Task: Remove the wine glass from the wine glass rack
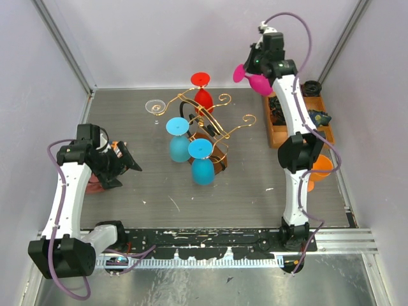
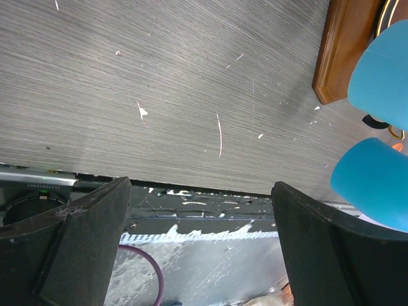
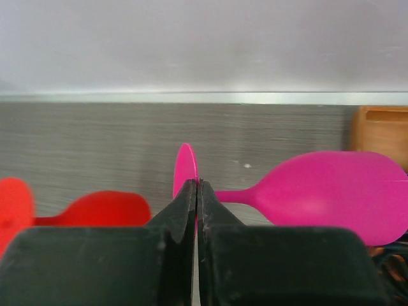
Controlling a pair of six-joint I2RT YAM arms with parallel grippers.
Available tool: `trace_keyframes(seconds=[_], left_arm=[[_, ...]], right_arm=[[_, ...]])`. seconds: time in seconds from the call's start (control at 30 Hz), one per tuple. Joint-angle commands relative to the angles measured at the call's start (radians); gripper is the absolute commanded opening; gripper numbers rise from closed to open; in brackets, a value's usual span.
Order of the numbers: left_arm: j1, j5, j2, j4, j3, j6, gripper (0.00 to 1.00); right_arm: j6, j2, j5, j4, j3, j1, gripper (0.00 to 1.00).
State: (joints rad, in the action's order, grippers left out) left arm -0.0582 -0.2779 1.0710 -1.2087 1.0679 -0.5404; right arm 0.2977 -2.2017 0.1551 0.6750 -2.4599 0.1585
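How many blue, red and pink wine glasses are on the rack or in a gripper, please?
2 blue glasses, on the rack
1 red glass, on the rack
1 pink glass, in the right gripper
Total: 4

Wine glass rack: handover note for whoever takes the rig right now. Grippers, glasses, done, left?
Right gripper: shut on the foot of the pink wine glass, which is held sideways, back right, clear of the wine glass rack.
Left gripper: open, empty, over bare table left of the rack.
On the rack: a red glass and two blue glasses, hanging bowl down.
Done: the pink glass is off the rack.
Left: probably set it down and let go.
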Motion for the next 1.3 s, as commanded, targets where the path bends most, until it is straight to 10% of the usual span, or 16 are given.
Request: trace_keyframes(seconds=[0.0,0.6,1.27], left_arm=[[-0.001,-0.006,0.006,0.022,-0.006,-0.006,0.98],[0.000,-0.054,0.034,0.058,-0.037,-0.043,0.98],[0.000,-0.072,0.066,0.071,-0.017,-0.043,0.98]], right_arm=[[-0.254,-0.027,-0.260,-0.015,0.000,0.037,0.01],[-0.826,-0.074,-0.719,-0.419,0.291,0.105,0.01],[-1.165,0.073,-0.287,-1.203,0.908,-0.088,0.01]])
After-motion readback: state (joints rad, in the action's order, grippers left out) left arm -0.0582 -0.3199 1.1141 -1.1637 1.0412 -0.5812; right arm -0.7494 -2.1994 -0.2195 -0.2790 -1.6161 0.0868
